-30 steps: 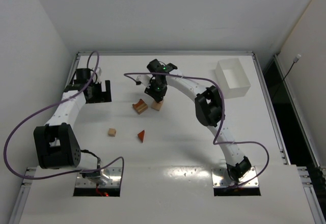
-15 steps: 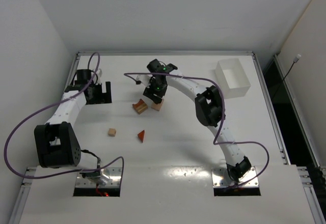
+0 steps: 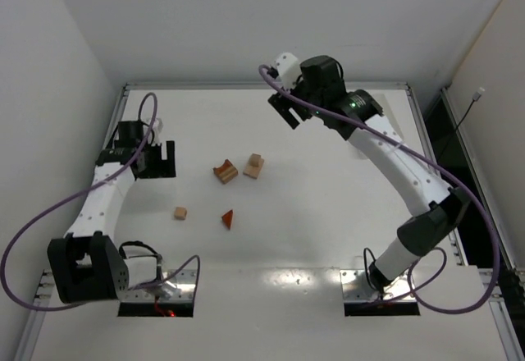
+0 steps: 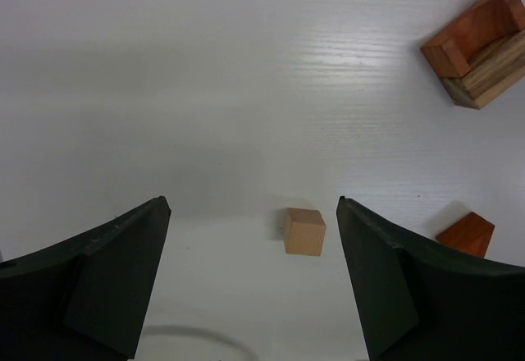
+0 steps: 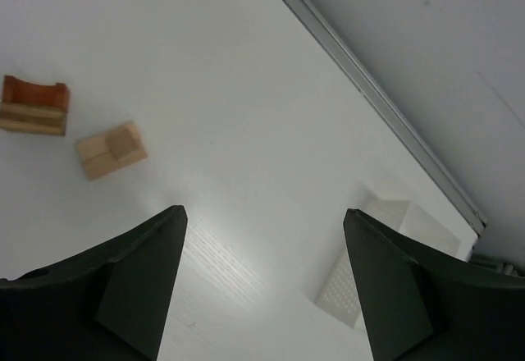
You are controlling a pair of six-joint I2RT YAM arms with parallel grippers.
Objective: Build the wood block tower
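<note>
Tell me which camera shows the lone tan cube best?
Left wrist view: the tan cube sits close and unobstructed, faces distinct. The top external view shows only a tiny square; the right wrist view misses it.

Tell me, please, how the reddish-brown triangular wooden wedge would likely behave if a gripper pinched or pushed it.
The reddish-brown triangular wooden wedge looks solid, so probably stiff and light. Its sloped faces may slip out of a pinch; the parallel flat sides seem safer. On the smooth white table it would likely slide, not roll.
</note>
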